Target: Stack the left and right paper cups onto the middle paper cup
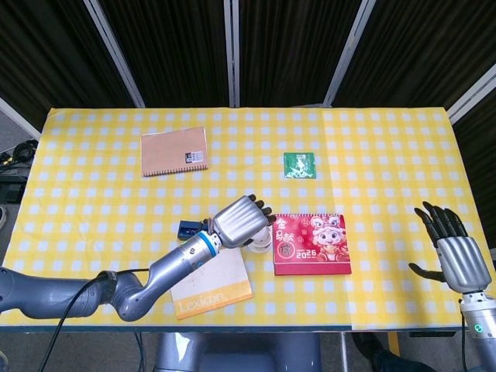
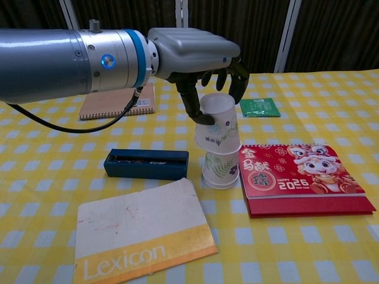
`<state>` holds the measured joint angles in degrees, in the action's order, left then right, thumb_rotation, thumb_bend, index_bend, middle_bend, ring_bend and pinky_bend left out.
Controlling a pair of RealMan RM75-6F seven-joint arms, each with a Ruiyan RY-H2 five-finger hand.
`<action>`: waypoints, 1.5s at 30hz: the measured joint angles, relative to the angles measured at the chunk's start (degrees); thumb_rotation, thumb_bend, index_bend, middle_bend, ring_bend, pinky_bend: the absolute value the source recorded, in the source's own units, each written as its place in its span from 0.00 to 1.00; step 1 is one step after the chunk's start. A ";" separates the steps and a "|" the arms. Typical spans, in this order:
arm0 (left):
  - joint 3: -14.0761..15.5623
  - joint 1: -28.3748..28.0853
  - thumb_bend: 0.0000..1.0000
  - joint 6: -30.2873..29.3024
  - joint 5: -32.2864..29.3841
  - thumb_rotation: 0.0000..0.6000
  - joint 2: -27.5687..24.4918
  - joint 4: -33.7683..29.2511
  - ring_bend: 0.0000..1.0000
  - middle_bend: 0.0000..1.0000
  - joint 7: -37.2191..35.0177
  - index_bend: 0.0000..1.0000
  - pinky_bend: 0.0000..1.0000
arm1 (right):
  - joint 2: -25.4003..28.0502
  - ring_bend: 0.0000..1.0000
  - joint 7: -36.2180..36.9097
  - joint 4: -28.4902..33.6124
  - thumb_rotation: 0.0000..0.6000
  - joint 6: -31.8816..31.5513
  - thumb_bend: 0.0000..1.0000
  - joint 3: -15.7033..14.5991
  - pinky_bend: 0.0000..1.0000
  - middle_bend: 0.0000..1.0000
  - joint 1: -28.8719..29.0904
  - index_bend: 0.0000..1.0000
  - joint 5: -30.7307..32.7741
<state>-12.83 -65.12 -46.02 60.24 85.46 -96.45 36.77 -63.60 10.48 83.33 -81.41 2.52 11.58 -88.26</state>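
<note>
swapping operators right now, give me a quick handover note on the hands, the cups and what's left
Left hand: holds an upside-down paper cup, lowered partly over the upside-down middle cup; fingers not yet let go.
Right hand: open, holds nothing, hovering off the table's right edge.
Cups: the middle cup stands between the blue box and the red calendar. No other loose cup shows in either view; whether one already sits nested in the stack cannot be told.
Done: held cup brought over the middle cup and partly seated.
Left: seat it fully, release, withdraw the left hand, then confirm the cup count.
</note>
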 measured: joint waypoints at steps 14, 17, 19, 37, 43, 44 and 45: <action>0.72 0.09 0.07 -1.51 2.28 1.00 -0.19 0.16 0.00 0.00 -4.07 0.00 0.13 | 0.07 0.00 0.02 0.17 1.00 -0.11 0.00 0.17 0.00 0.00 -0.19 0.01 -0.41; 0.73 0.73 0.07 -2.56 2.86 1.00 -0.56 -0.13 0.00 0.00 -5.29 0.00 0.13 | 0.14 0.00 -0.02 0.31 1.00 -0.20 0.00 0.15 0.00 0.00 -0.26 0.01 -0.60; 1.09 1.14 0.07 -2.72 3.08 1.00 -1.23 -0.49 0.00 0.00 -5.89 0.00 0.12 | 0.18 0.00 -0.12 0.43 1.00 -0.37 0.00 0.14 0.00 0.00 -0.33 0.01 -0.78; 3.87 8.39 0.84 -3.00 5.73 1.00 -0.66 1.10 0.18 0.12 -26.40 0.14 0.36 | 0.24 0.00 -1.07 1.40 1.00 -0.73 0.00 -0.08 0.00 0.00 -0.50 0.02 -2.04; 3.72 9.19 0.83 -2.66 7.92 1.00 0.98 3.37 0.18 0.12 -30.05 0.14 0.36 | 0.14 0.00 -1.06 1.11 1.00 -0.45 0.00 0.01 0.00 0.00 -0.46 0.02 -1.80; 3.66 9.23 0.83 -2.71 8.23 1.00 1.21 3.63 0.18 0.12 -30.33 0.14 0.36 | 0.14 0.00 -1.04 1.08 1.00 -0.41 0.00 0.03 0.00 0.00 -0.45 0.02 -1.75; 3.56 9.26 0.83 -2.80 8.62 1.00 1.56 3.96 0.18 0.12 -30.70 0.14 0.36 | 0.13 0.00 -1.00 1.04 1.00 -0.35 0.00 0.05 0.00 0.00 -0.45 0.02 -1.69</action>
<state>-9.27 -55.87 -48.81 68.86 87.02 -92.49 6.07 -63.47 9.48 84.38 -81.76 2.57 11.13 -89.95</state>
